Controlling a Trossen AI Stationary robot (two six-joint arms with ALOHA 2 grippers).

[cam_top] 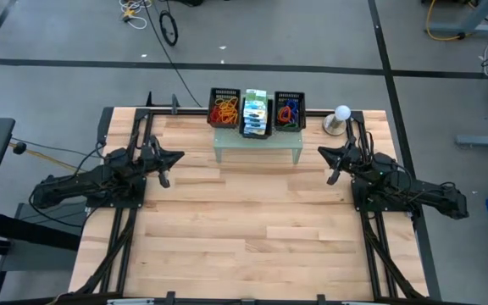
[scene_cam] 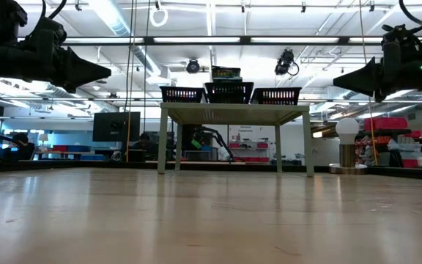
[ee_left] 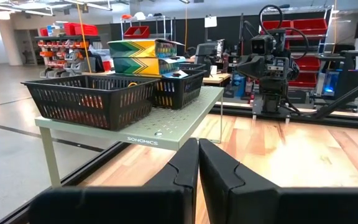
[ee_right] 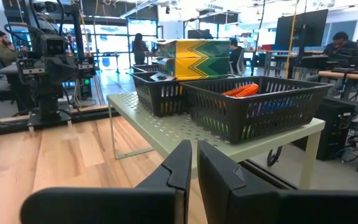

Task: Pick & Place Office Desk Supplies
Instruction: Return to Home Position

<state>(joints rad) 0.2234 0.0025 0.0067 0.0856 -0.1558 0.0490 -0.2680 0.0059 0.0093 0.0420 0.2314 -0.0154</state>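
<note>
Three black baskets stand side by side on a pale green perforated stand (cam_top: 257, 144) at the table's far middle. The left basket (cam_top: 224, 108) holds red and orange rubber bands, the middle one (cam_top: 255, 113) stacked yellow-and-green boxes (ee_left: 143, 56), and the right one (cam_top: 289, 110) red and blue rubber bands. My left gripper (cam_top: 176, 157) hangs shut above the table at the left, pointing level toward the stand. My right gripper (cam_top: 323, 153) mirrors it at the right, shut too. Neither has anything between its fingers.
A white ball-topped object (cam_top: 341, 119) stands at the far right, close behind my right arm. Bare wooden table (cam_top: 244, 229) spreads between the arms and toward the near edge. A black frame rail (cam_top: 185, 110) runs along the far edge.
</note>
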